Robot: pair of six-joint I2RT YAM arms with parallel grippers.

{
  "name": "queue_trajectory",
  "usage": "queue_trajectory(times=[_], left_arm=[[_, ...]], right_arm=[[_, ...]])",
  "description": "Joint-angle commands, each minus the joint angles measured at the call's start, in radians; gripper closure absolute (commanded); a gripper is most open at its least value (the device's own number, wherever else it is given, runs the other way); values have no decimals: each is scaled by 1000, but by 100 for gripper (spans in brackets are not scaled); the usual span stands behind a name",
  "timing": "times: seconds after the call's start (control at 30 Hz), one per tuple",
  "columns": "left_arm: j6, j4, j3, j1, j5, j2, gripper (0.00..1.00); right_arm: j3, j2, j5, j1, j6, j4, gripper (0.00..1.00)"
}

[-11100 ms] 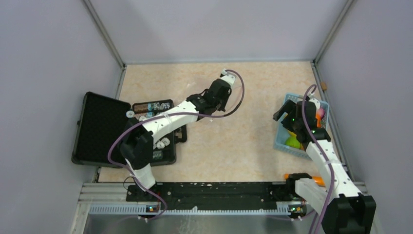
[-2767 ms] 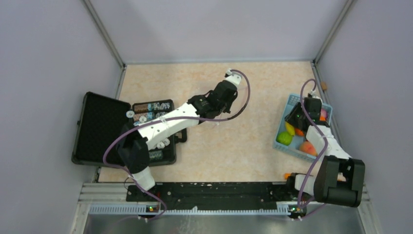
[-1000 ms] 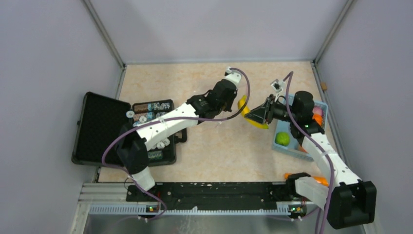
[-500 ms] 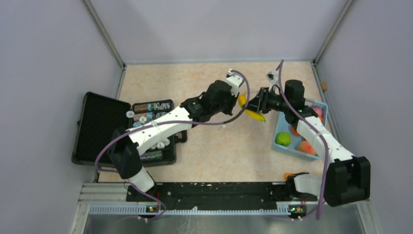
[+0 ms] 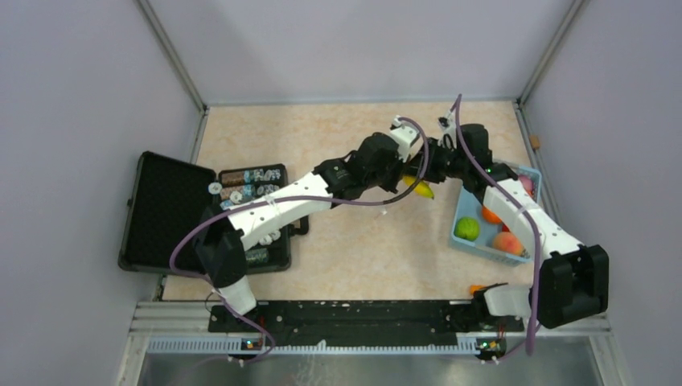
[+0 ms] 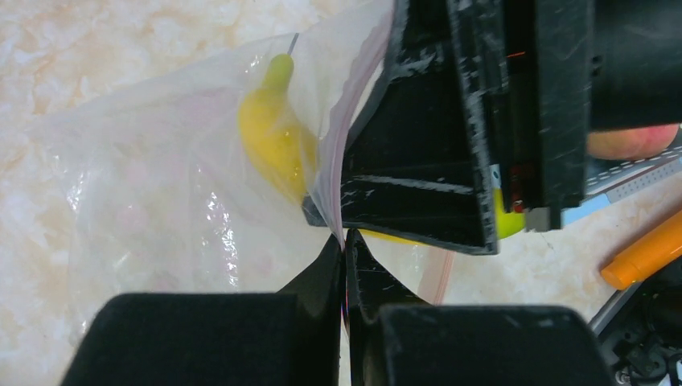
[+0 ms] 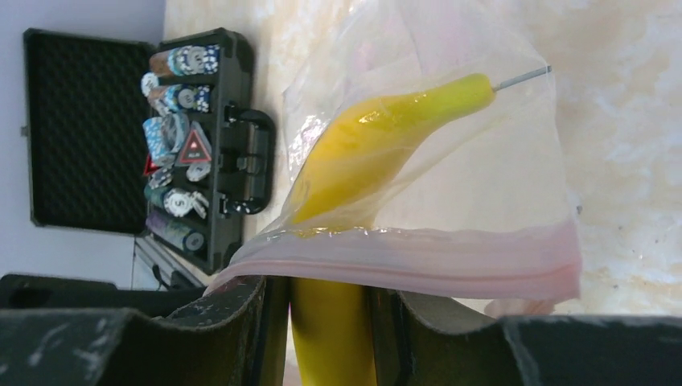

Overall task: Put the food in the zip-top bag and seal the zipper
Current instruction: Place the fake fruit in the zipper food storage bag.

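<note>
- Where the two arms meet in the upper middle of the top view, the left gripper (image 5: 408, 163) and the right gripper (image 5: 425, 170) sit nose to nose above the table (image 5: 338, 233)
- At the bottom centre of the left wrist view, the left gripper's fingers (image 6: 326, 273) are pressed together, pinching the rim of the zip-top bag (image 6: 161, 177) right at the zipper (image 6: 338, 137)
- Along the bottom of the right wrist view, the right gripper's fingers (image 7: 233, 322) stand partly spread and clamp the lower end of the yellow banana (image 7: 378, 137)
- The pink zipper strip lies across those fingertips, so the bag's mouth sits just over them
- The banana's upper half, stem tip included, is inside the clear bag past the zipper; its lower end is outside, in the grip
- Whether the crinkled bag touches the table cannot be told
- At the right of the top view, a light-blue basket (image 5: 480, 251) holds a green apple (image 5: 462, 228), an orange (image 5: 490, 215) and a pink peach (image 5: 507, 242)
- At the left of that view, a black case (image 5: 165, 213) lies open, with round tokens (image 5: 249, 175) in its right half
</note>
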Motion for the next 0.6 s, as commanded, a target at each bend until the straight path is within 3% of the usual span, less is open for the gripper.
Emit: queue_trajectory(times=[0.0, 0.13, 0.4, 0.57], left_arm=[[-72, -14, 68, -16, 18, 15, 100], [-93, 7, 69, -17, 0, 7, 100], [-105, -2, 56, -15, -68, -12, 100], [-124, -12, 48, -8, -126, -17, 100]], right_arm=[[80, 40, 170, 52, 31, -63, 80], [87, 56, 242, 76, 45, -85, 75], [50, 3, 236, 77, 75, -13, 51], [36, -35, 223, 76, 58, -3, 47]])
